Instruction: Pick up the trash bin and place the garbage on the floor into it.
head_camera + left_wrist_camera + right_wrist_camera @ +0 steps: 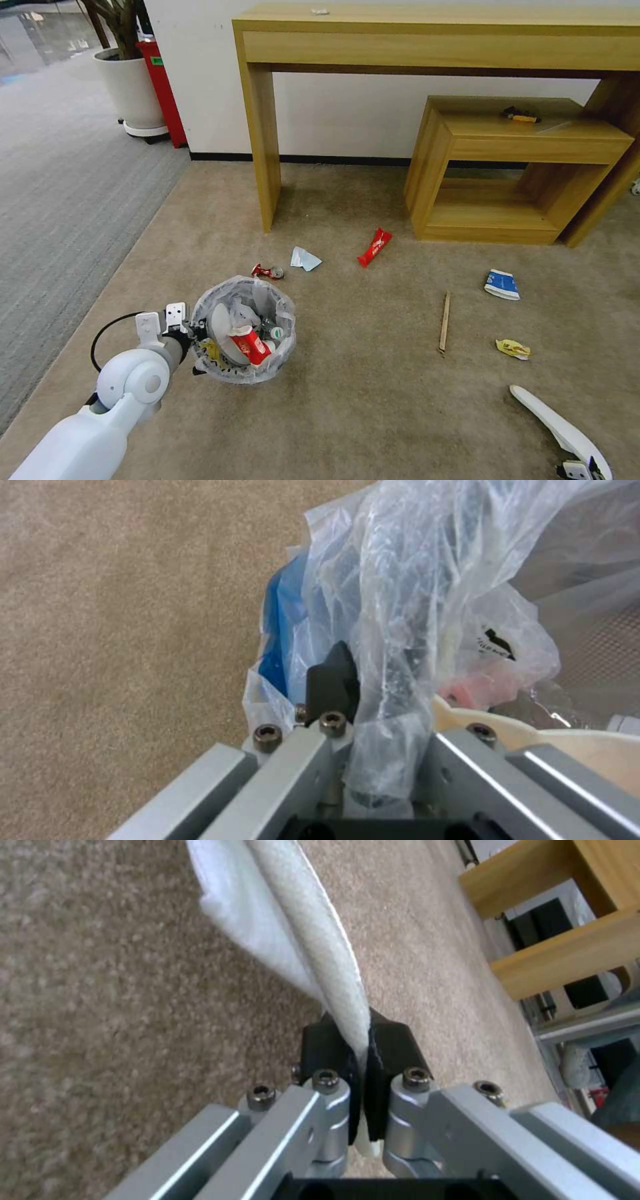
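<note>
Right gripper (pixel 360 1040): at about 5 o'clock in the head view, low over the floor, its two black fingers clamped together on the edge of a white slipper (pixel 550 420), which sticks out from it toward 11 o'clock.
Left gripper (pixel 193 333): at about 7 o'clock, pinching the rim of the trash bin; in the left wrist view one dark finger (pixel 331 682) sits outside the crinkled bag with the plastic bunched against it.
Trash bin (pixel 243 328): just beyond the left gripper, over the floor (pixel 373 413); inside it lie a second white slipper (pixel 220 323), a crushed red-white cup (pixel 251 344) and a green-label bottle (pixel 273 331).
Yellow wrapper (pixel 513 348): on the floor at 3 o'clock, just beyond the slipper's tip.
Wooden stick (pixel 444 323): near the yellow wrapper, on its 9 o'clock side.
Blue-white carton (pixel 501 284): beyond the yellow wrapper.
Crushed red can (pixel 267 271): just beyond the trash bin's far rim.
Pale paper scrap (pixel 305 259): beside the crushed red can.
Long red wrapper (pixel 375 247): farther, near the low shelf unit (pixel 467 220).
Desk (pixel 267 133): farthest, against the wall at 12 o'clock.
</note>
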You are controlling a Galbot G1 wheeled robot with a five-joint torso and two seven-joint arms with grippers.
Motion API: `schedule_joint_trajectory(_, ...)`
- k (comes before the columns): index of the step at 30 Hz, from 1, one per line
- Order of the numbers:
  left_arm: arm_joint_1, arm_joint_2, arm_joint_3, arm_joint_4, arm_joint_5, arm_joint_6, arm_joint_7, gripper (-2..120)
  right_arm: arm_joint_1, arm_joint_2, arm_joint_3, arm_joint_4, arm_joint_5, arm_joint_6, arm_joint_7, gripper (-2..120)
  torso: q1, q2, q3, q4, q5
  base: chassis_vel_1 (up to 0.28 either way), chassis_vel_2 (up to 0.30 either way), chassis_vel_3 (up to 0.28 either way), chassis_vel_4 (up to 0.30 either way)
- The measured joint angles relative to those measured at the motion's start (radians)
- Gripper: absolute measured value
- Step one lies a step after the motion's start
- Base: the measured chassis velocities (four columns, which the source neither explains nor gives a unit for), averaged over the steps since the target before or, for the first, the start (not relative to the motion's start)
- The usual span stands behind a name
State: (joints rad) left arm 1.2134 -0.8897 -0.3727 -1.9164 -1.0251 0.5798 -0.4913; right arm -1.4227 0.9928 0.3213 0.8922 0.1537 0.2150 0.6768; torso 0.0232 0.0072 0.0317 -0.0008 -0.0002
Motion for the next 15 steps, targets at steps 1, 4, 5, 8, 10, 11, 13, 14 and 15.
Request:
schedule_joint_trajectory(1, 0.0, 0.0, 0.0, 0.0, 0.0, 0.0, 0.0, 0, 0.0, 0.0, 0.0, 0.0, 0.0, 0.0, 0.0, 2, 0.0, 0.0, 0.0, 0.0, 0.0, 0.0, 0.0, 0.0, 0.0)
schedule_joint_trajectory(4, 0.0, 0.0, 0.0, 0.001, 0.0, 0.0, 0.001, 0, 0.0, -0.002, 0.001, 0.003, -0.001, 0.002, 0.001, 2, 0.0, 0.0, 0.0, 0.0, -0.0001, 0.0, 0.0, 0.0, 0.0)
schedule_joint_trajectory(5, 0.0, 0.0, 0.0, 0.001, 0.001, 0.0, 0.001, 0, 0.001, -0.004, 0.002, 0.007, -0.002, 0.003, 0.001, 2, 0.0, 0.0, 0.0, 0.0, 0.0, 0.0, 0.0, 0.0, 0.0)
schedule_joint_trajectory(8, 0.0, 0.0, 0.0, 0.004, 0.002, 0.0, 0.001, 0, 0.001, -0.006, 0.003, 0.013, -0.004, 0.005, 0.003, 2, 0.0, 0.0, 0.0, 0.0, 0.0, 0.0, 0.0, 0.0, 0.0)
schedule_joint_trajectory(10, 0.0, -0.002, 0.001, 0.006, 0.005, 0.0, 0.001, 0, 0.0, -0.009, 0.003, 0.02, -0.005, 0.006, 0.003, 2, 0.0, 0.0, 0.0, 0.0, 0.0, 0.0, 0.0, 0.0, 0.0)
schedule_joint_trajectory(11, 0.0, -0.004, 0.003, 0.011, 0.008, 0.0, 0.001, 0, -0.002, -0.014, 0.003, 0.031, -0.007, 0.008, 0.003, 2, 0.0, 0.0, 0.0, 0.0, 0.0, 0.0, 0.0, 0.0, 0.0)
schedule_joint_trajectory(13, -0.005, -0.007, 0.011, 0.018, 0.012, 0.0, 0.003, 0, -0.001, -0.025, -0.003, 0.064, -0.01, 0.017, 0.005, 2, 0.0, 0.0, 0.0, -0.0001, 0.0001, 0.0, 0.0, 0.0, 0.0)
schedule_joint_trajectory(14, -0.005, -0.007, 0.011, 0.018, 0.012, 0.0, 0.003, 0, -0.001, -0.025, -0.003, 0.064, -0.01, 0.017, 0.005, 2, 0.0, 0.0, 0.0, -0.0001, 0.0001, 0.0, 0.0, 0.0, 0.0)
schedule_joint_trajectory(15, -0.007, -0.009, 0.013, 0.02, 0.013, 0.0, 0.003, 0, -0.001, -0.031, -0.005, 0.08, -0.012, 0.019, 0.005, 2, 0.0, 0.0, 0.0, 0.0, 0.0002, 0.0, 0.0, 0.0, 0.0)
